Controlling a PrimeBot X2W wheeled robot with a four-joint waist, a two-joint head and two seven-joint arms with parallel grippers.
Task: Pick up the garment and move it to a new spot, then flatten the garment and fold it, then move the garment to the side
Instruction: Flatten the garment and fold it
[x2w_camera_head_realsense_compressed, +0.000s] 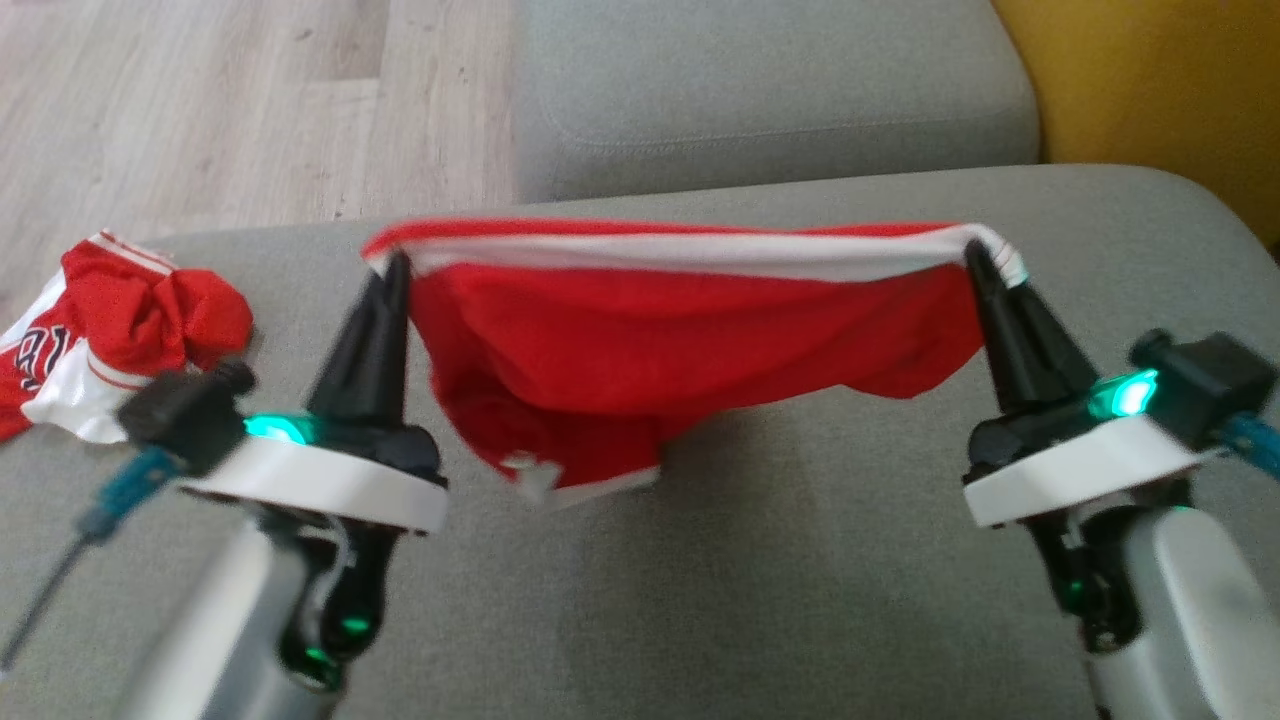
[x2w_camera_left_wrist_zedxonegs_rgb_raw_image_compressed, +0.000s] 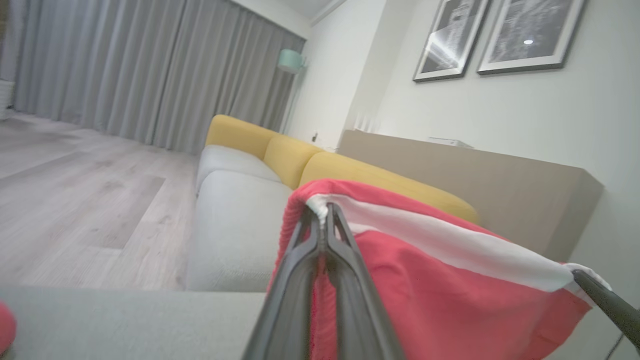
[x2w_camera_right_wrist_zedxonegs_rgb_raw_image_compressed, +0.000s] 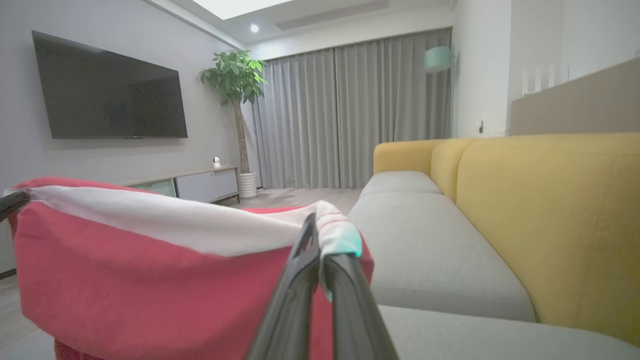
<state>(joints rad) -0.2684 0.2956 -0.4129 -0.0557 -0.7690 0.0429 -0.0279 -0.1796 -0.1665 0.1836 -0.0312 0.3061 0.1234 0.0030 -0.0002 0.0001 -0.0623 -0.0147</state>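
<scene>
A red garment (x2w_camera_head_realsense_compressed: 690, 350) with a white band along its top edge hangs stretched between my two grippers above the grey sofa seat (x2w_camera_head_realsense_compressed: 800, 580). My left gripper (x2w_camera_head_realsense_compressed: 397, 262) is shut on its left corner, and my right gripper (x2w_camera_head_realsense_compressed: 975, 252) is shut on its right corner. The cloth sags in the middle and its lower hem hangs just over the cushion. In the left wrist view the garment (x2w_camera_left_wrist_zedxonegs_rgb_raw_image_compressed: 425, 280) drapes from my pinched left gripper (x2w_camera_left_wrist_zedxonegs_rgb_raw_image_compressed: 324, 210). Seen from the right wrist, the garment (x2w_camera_right_wrist_zedxonegs_rgb_raw_image_compressed: 150, 280) is clamped in my right gripper (x2w_camera_right_wrist_zedxonegs_rgb_raw_image_compressed: 316, 235).
A second crumpled red and white garment (x2w_camera_head_realsense_compressed: 110, 335) lies at the seat's left edge. Another grey cushion (x2w_camera_head_realsense_compressed: 770, 90) lies ahead, with a yellow backrest (x2w_camera_head_realsense_compressed: 1150, 90) at the right. Wooden floor (x2w_camera_head_realsense_compressed: 230, 100) shows at the upper left.
</scene>
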